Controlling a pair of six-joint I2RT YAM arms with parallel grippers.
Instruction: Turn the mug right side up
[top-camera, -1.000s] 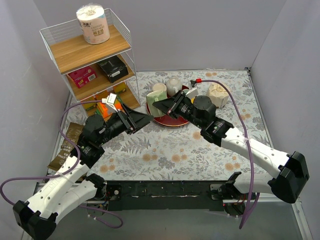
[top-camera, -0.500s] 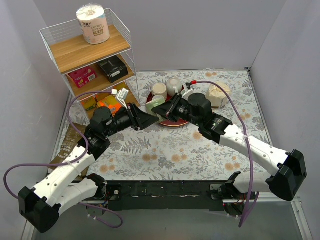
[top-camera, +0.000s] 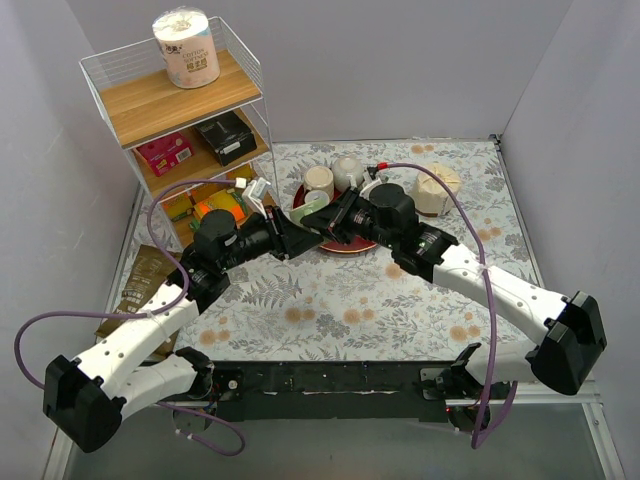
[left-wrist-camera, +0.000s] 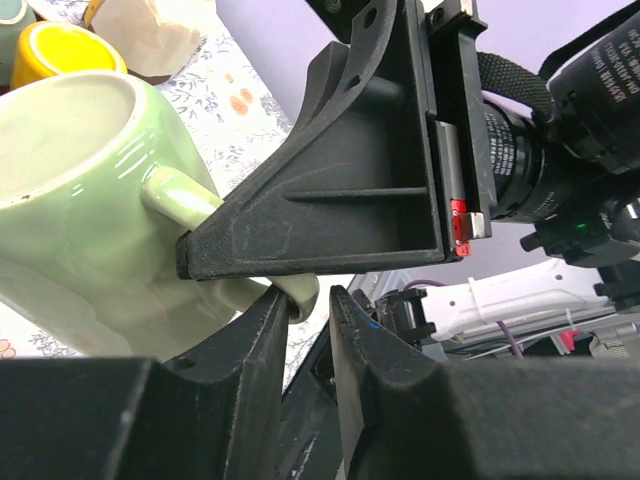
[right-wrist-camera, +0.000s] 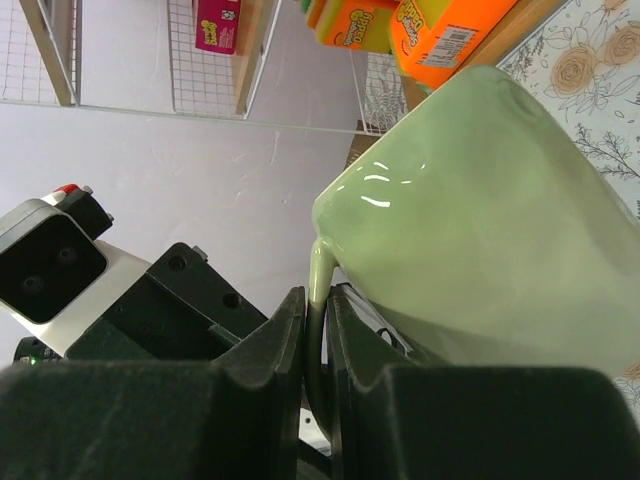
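Observation:
The mug (top-camera: 311, 206) is pale green and hangs tilted in the air over the left rim of the red plate (top-camera: 346, 243). My right gripper (top-camera: 327, 220) is shut on its thin handle (right-wrist-camera: 321, 285), with the mug body (right-wrist-camera: 480, 220) filling the upper right of the right wrist view. My left gripper (top-camera: 298, 237) comes in from the left, directly facing the right one. In the left wrist view, the mug (left-wrist-camera: 70, 200) shows its closed base at the upper left. The left gripper (left-wrist-camera: 305, 305) has narrowed onto the lower curve of the handle (left-wrist-camera: 296, 293).
Several more cups (top-camera: 319, 180) (top-camera: 347, 170) stand on the red plate, and a beige crumpled bag (top-camera: 437, 190) lies to its right. A wire shelf rack (top-camera: 180, 120) with boxes and a toilet roll (top-camera: 186, 47) stands at the back left. Brown packets (top-camera: 135, 290) lie by the left wall.
My left arm has reached right and forward up to the mug, and its jaws have narrowed from wide open to nearly closed. The right arm shifted the mug slightly.

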